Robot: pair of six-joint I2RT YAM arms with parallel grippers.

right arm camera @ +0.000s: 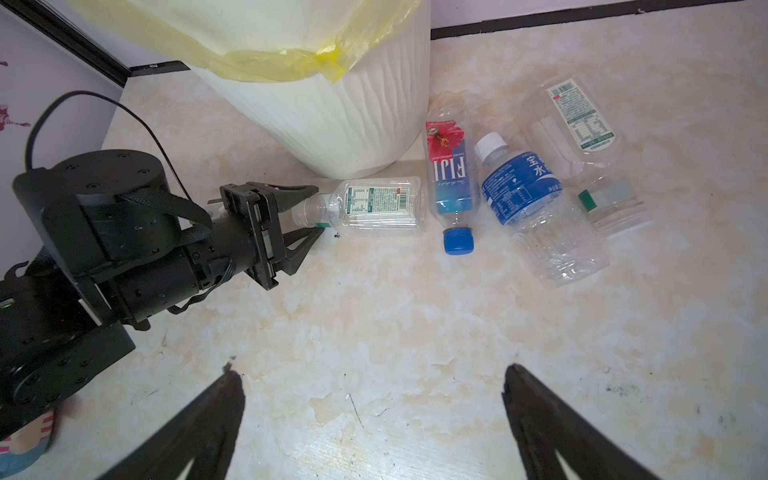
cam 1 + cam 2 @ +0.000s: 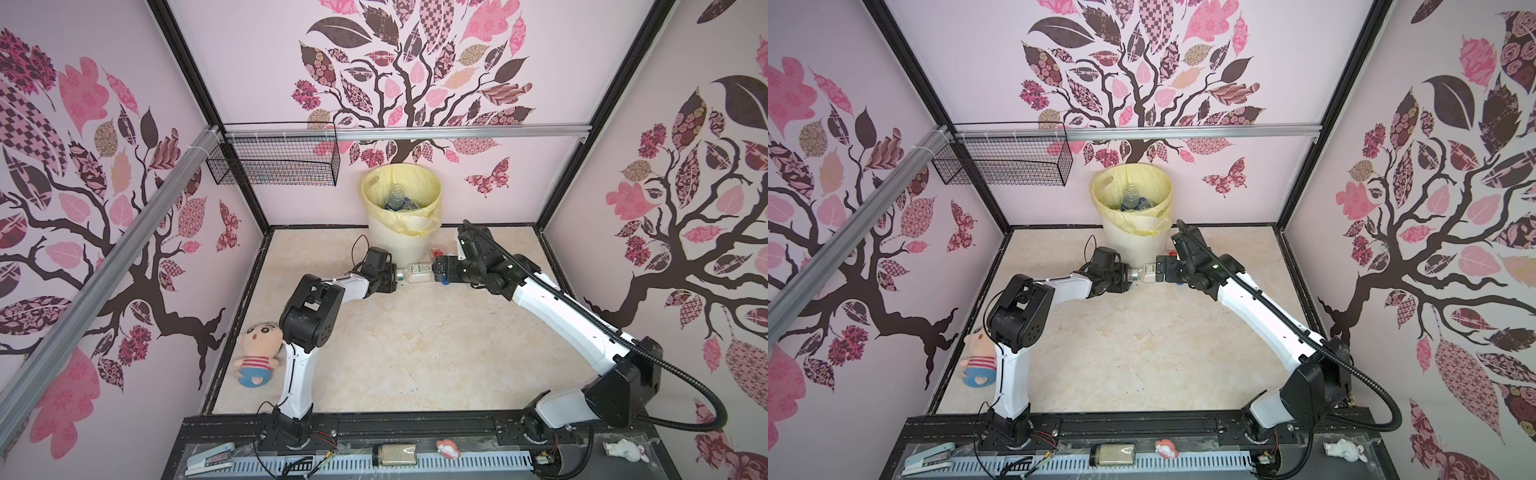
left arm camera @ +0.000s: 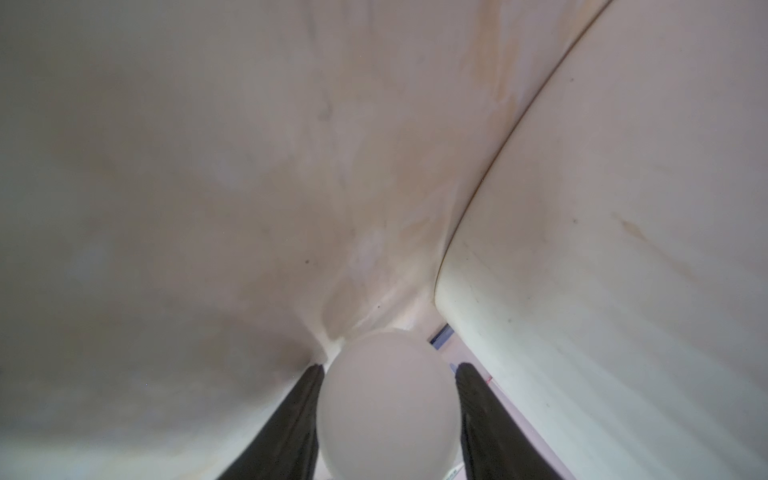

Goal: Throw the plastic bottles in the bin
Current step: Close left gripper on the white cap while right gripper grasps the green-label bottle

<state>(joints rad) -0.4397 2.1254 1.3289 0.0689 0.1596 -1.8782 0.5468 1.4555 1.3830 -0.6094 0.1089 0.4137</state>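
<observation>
Bin [image 2: 399, 245] [image 2: 1129, 245] [image 1: 332, 124] [image 3: 623, 249]: cream ribbed bucket lined with a yellow bag. It stands at the back of the worktop [image 2: 415, 353], against the rear wall.
Bottles inside the bin [image 2: 395, 199] [image 2: 1131, 199]: you can see several through the open top, mostly clear with some blue.
Left gripper [image 2: 397, 279] [image 2: 1129, 279] [image 1: 316, 212] [image 3: 389, 366]: jaws narrow, one on each side of the cap end of the clear green-labelled bottle. Your left wrist view shows both pressed against it.
Clear green-labelled bottle [image 2: 415, 274] [image 2: 1144, 274] [image 1: 374, 208]: lying on its side on the worktop at the front foot of the bin. Its neck points toward the left arm.
Right gripper [image 2: 438, 270] [image 2: 1160, 270] [image 1: 374, 382]: jaws wide with nothing between them. It hangs over bare worktop in front of the bin, by the base end of that same bottle.
Fiji bottle [image 1: 451, 178]: on its side just beside the bin's foot, blue cap pointing away from the bin.
Blue-labelled bottle [image 1: 528, 195]: white cap, lying next past the Fiji bottle, farther from the bin.
Crushed clear bottle [image 1: 577, 124]: the farthest from the bin in that row. You cannot tell whether it is one bottle or two.
Plush doll [image 2: 257, 353]: well apart from the bin, by the left arm.
Wire mesh basket [image 2: 274, 162]: hung on the rear rail, above the bin on the left arm's side.
</observation>
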